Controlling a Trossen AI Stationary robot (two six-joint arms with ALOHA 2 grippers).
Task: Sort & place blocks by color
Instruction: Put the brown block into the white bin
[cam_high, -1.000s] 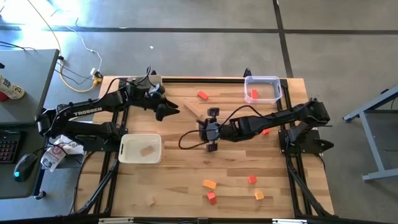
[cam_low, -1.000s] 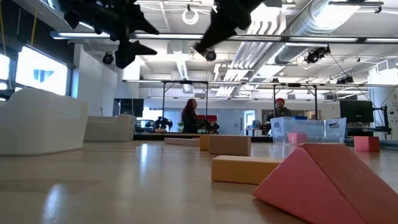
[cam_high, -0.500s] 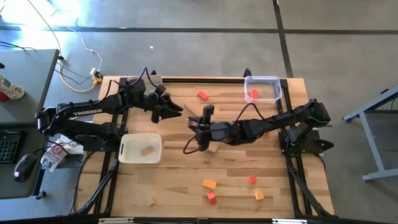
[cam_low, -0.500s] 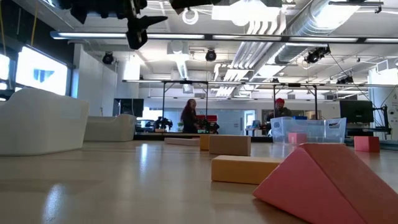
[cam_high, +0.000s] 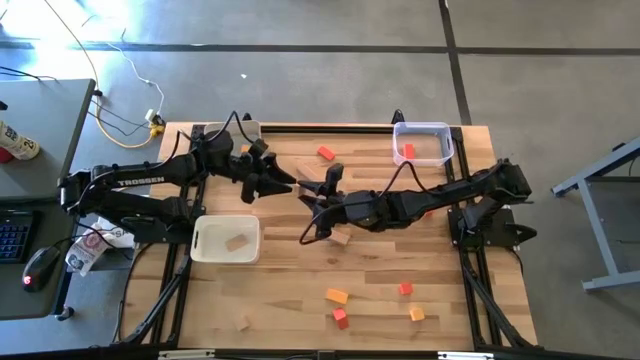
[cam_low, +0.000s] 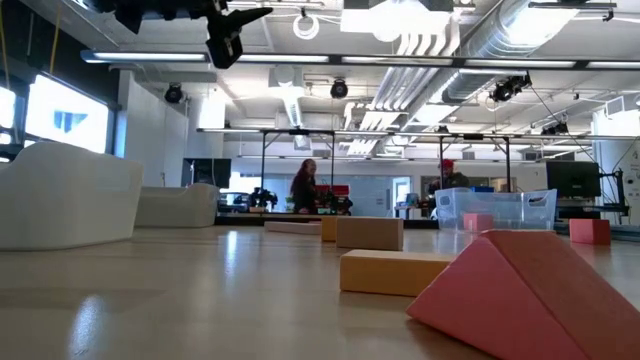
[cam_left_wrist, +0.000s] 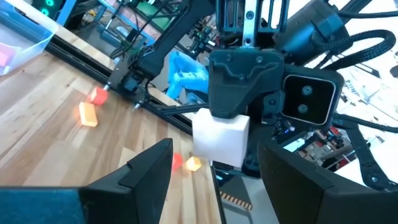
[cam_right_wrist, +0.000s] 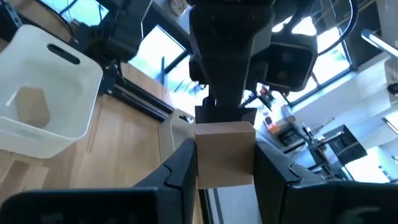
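Right pincer (cam_high: 318, 188) clamped, facing the spread left pincer (cam_high: 285, 183).

Above the middle of the desk (cam_high: 290, 270) the left end effector (cam_high: 285, 184) and right end effector (cam_high: 312, 190) face each other, a block (cam_right_wrist: 224, 153) between the right one's fingers. One bin (cam_high: 225, 240) sits on the left, another bin (cam_high: 422, 143) at the far right corner, each holding a piece, and a third bin at the far left corner. Loose blocks (cam_high: 337, 296) lie along the near edge.

A light wooden table (cam_high: 290, 290) is shown carrying three bins: a white bin (cam_high: 226, 239) near the left arm, a clear bin (cam_high: 422, 142) at the far right corner and a pale bin at the far left corner. Loose blocks (cam_high: 337, 296) are scattered directly on the boards, mostly along the near edge.
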